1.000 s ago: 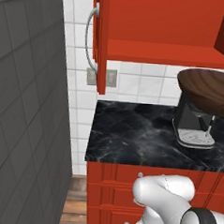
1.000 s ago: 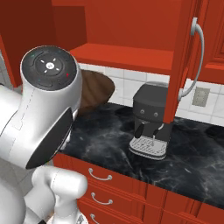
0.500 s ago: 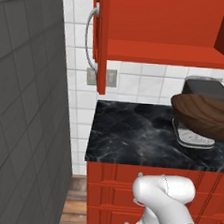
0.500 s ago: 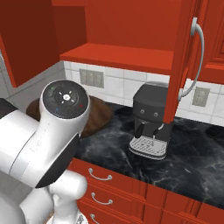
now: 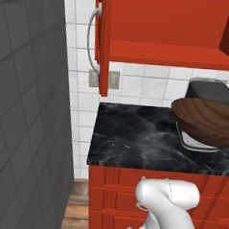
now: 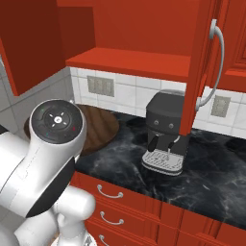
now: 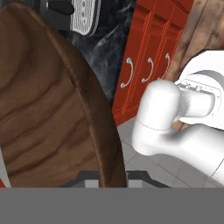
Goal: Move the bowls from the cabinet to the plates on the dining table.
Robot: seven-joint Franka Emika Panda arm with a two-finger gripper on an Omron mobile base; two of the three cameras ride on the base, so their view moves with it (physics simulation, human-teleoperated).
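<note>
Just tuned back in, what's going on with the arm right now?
The gripper is shut on the brown wooden bowl, holding it by the rim, out of the open red cabinet. In the base views the bowl hangs over the black counter, beside the coffee machine. The cabinet shelf looks bare where visible. No plates or dining table in sight, so delivery is not yet done.

You see a dark, grained wooden bowl point(image 7: 48, 109), a glossy white-veined black marble counter point(image 5: 134, 141), red painted wood cabinet point(image 5: 165, 28) fronts, and smooth silver metal handles point(image 6: 217, 72).
</note>
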